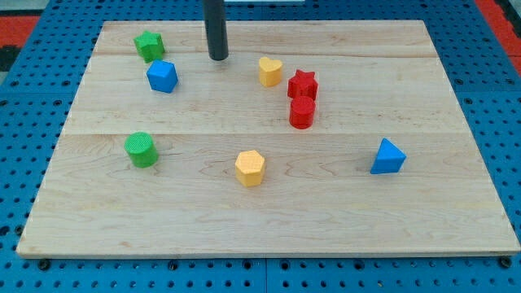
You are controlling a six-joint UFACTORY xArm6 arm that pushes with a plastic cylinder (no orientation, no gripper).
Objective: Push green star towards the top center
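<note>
Green star (pixel 150 45) sits left of my tip (pixel 217 57), apart; no pincer here, just a bare rod. You should circle to its left, then push right.

The rod (pixel 216 28) is cut off by the view's top edge, so the arm above it is not seen. The red star (pixel 303 83) is partly covered by the red cylinder (pixel 302 112) touching it in front.

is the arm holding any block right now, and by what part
Nothing is held. My tip stands free on the board, right of the green star and touching no block.
</note>
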